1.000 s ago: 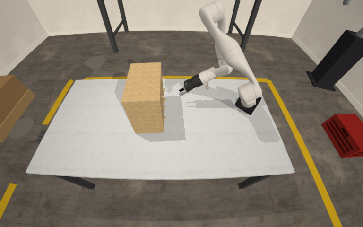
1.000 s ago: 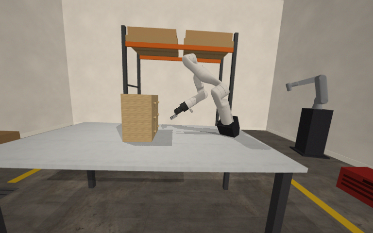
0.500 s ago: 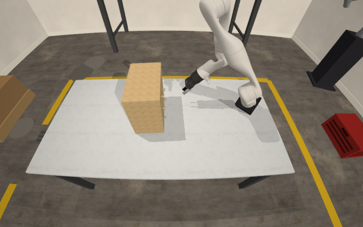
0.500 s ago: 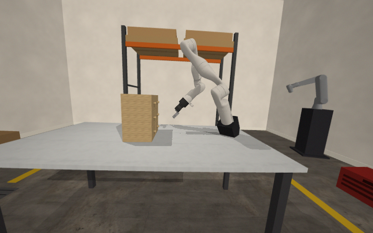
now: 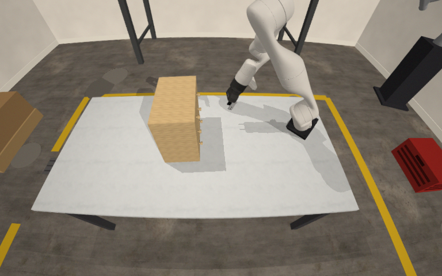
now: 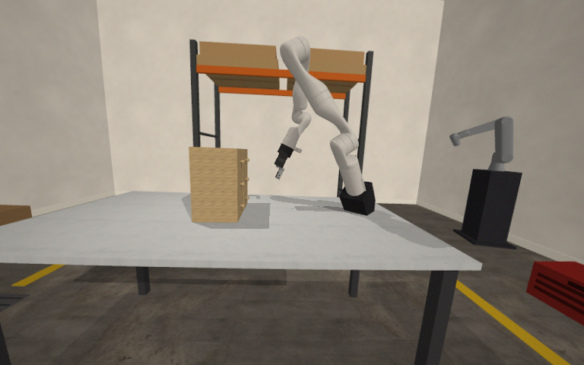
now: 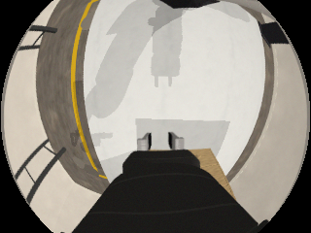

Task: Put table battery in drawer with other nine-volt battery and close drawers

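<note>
- One white table (image 5: 130, 181) carries everything; it is the largest thing in reach.
- One small chest (image 5: 174, 117) of pale wood stands toward the table's back left, upright, its front facing the arm's side. All drawers look pushed in.
- One arm (image 5: 286, 65) rises from a black base (image 5: 308, 132) at the table's back right and bends down toward the chest.
- One gripper (image 6: 279, 173) hangs in the air off the chest's front, well above the table top and apart from the knobs. Its fingers stand partly parted with nothing between them.
- Knobs (image 5: 199, 108): the top view shows about five small pegs down the front, the exterior view three (image 6: 244, 160); I cannot settle how many drawers there are.
- The nine-volt battery on the table: none shows in any view. It may lie behind the chest or in a shadow, so its place cannot be told. The one already in a drawer is hidden too.
- Judged step: moving back and up, away from the chest's drawers, while the gripper turns to point down.
- To open a drawer well: line the parted fingers squarely on one knob, close firmly, then pull straight out and slowly, stopping short of half the drawer's length so it neither droops nor drags the chest out of place.
</note>
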Available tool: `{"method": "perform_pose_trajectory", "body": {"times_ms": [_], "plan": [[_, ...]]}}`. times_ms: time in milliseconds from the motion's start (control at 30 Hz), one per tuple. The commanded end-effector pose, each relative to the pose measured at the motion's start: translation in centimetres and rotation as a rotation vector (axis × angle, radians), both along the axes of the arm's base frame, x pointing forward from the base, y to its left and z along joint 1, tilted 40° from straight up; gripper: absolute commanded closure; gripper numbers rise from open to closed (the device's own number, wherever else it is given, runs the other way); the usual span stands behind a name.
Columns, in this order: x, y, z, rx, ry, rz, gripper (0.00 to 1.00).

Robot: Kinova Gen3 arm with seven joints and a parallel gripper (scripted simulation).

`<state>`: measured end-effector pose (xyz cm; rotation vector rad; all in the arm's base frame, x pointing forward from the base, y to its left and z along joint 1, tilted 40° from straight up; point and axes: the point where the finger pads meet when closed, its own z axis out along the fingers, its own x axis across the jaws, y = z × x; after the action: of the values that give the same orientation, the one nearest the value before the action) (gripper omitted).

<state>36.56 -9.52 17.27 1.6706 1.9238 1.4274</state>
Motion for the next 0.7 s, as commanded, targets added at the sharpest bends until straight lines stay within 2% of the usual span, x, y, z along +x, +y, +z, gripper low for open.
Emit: {"method": "perform_pose_trajectory", "body": {"times_ms": [0, 467, 667], "plan": [[0.4, -0.6, 1.5, 0.020, 0.073, -0.020, 0.33], [-2.0, -2.1, 2.5, -0.059, 0.296, 0.098, 0.33], [-2.5, -2.3, 2.8, -0.075, 0.341, 0.121, 0.33]]}}
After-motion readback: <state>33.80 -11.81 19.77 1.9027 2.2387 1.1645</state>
